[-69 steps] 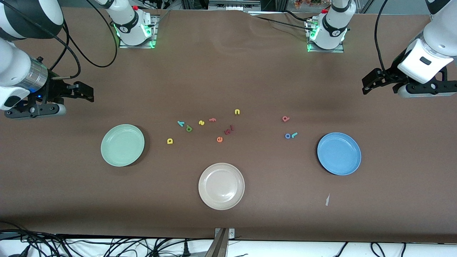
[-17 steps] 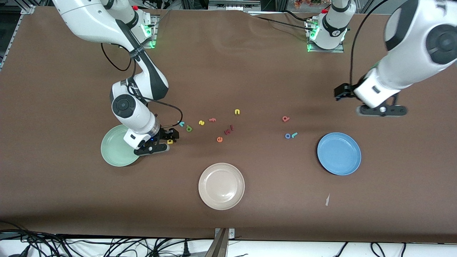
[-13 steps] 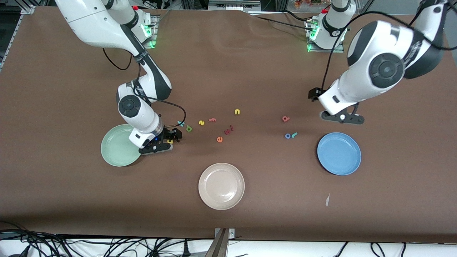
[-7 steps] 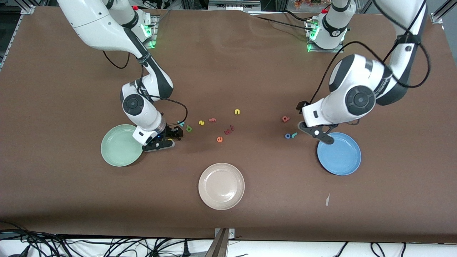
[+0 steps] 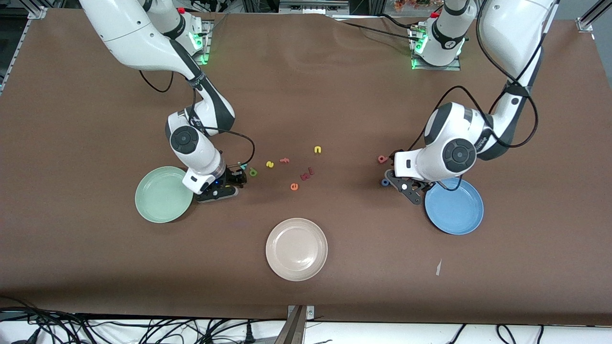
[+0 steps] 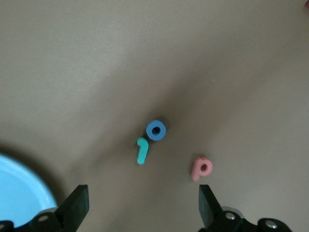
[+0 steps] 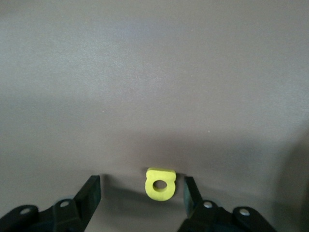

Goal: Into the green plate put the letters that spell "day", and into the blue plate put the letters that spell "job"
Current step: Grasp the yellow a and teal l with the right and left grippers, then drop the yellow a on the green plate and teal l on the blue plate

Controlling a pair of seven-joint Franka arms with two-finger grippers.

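Closing my right gripper around the yellow a, low in the right wrist frame, fingers not yet touching; I'd squeeze evenly. My left gripper hangs open.

The brown bench holds three round plates. The green plate sits toward the right arm's end, the blue plate toward the left arm's end, and a beige plate near the front edge. Small foam letters lie across the middle. A yellow a lies beside the green plate.
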